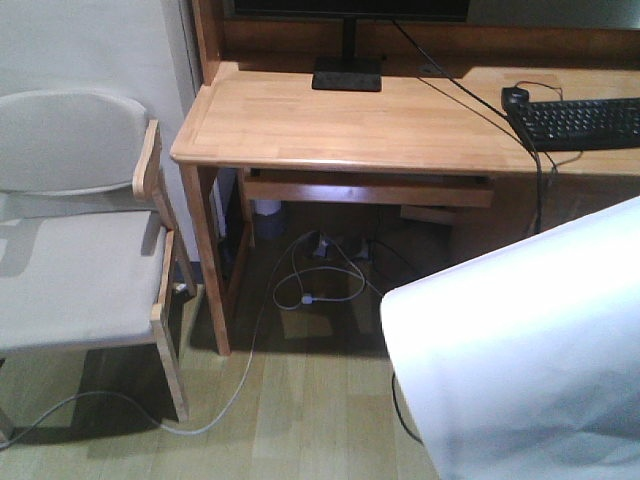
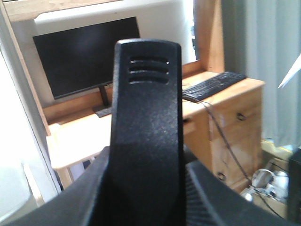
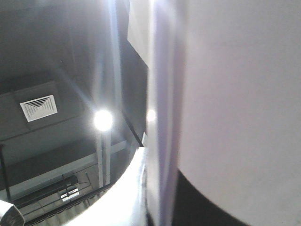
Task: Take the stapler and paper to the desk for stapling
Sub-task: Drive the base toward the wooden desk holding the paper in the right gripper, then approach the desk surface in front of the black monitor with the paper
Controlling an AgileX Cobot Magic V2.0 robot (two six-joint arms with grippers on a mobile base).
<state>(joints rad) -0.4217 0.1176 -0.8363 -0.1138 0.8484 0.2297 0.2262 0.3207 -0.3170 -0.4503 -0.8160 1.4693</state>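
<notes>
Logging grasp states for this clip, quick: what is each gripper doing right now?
Left gripper: closed on the stapler.
Right gripper: closed on the paper, which it holds up in the air.

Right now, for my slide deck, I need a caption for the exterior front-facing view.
White paper in the foreground, not yet on the wooden desk with keyboard.

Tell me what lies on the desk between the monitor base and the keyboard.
In the front-facing view, a black computer mouse and bare desk wood, crossed by a black cable, separate the monitor base and keyboard.
</notes>
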